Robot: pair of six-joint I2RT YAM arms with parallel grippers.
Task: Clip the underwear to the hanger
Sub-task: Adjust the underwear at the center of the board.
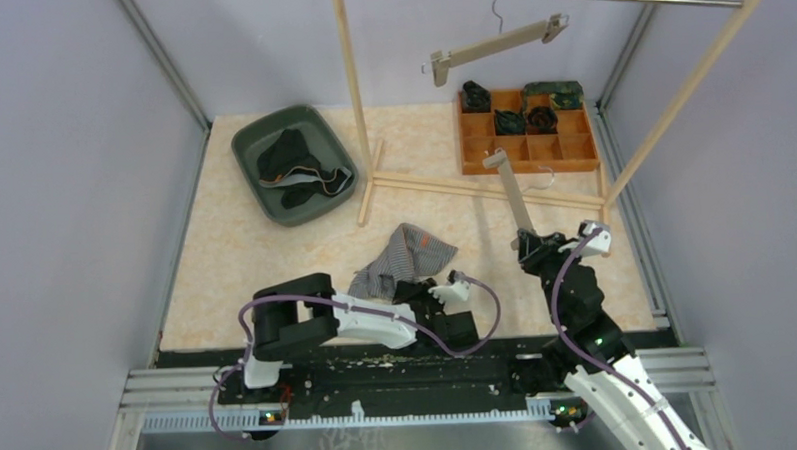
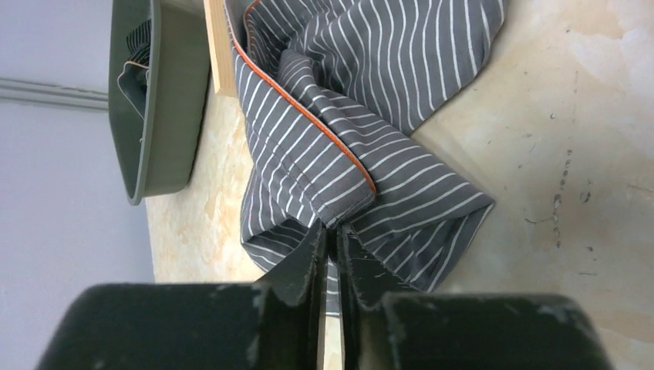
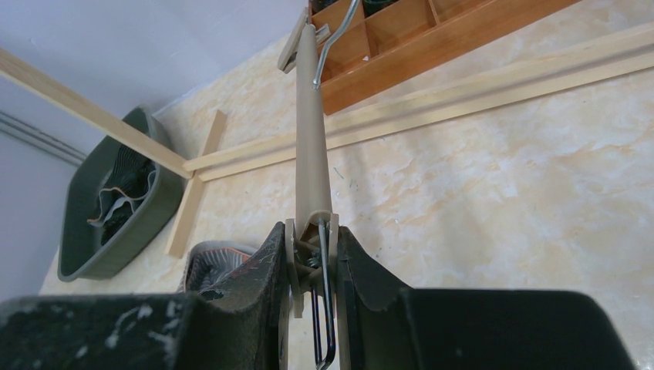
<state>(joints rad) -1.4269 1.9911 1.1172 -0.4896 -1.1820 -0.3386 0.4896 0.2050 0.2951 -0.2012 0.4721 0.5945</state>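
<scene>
From above, I see the underwear (image 1: pixel 404 257), grey with pale stripes, crumpled on the bench (image 1: pixel 236 261) about midway across and nearer the near edge. My left tool (image 1: pixel 429 287) sits at its near hem. Toward the right edge, my right tool (image 1: pixel 532 242) grips one end of the hanger (image 1: pixel 513 191), whose other end points at the compartment tray (image 1: pixel 533 165) in the far right corner. A green tub (image 1: pixel 244 150) of dark clothes stands at the far left corner, beside the foot of the wooden rack (image 1: pixel 354 106).

On the left wrist camera, the left tool (image 2: pixel 330 231) is narrow, its fingers pinching the underwear (image 2: pixel 370 85) at a fold by the orange-piped hem. The rest of the cloth lies on the bench.

On the right wrist camera, the right tool (image 3: pixel 311 239) is closed on the clip end of the hanger (image 3: pixel 312 139), the bar running away from me. A corner of the underwear (image 3: pixel 212 262) shows just left of the fingers.
</scene>
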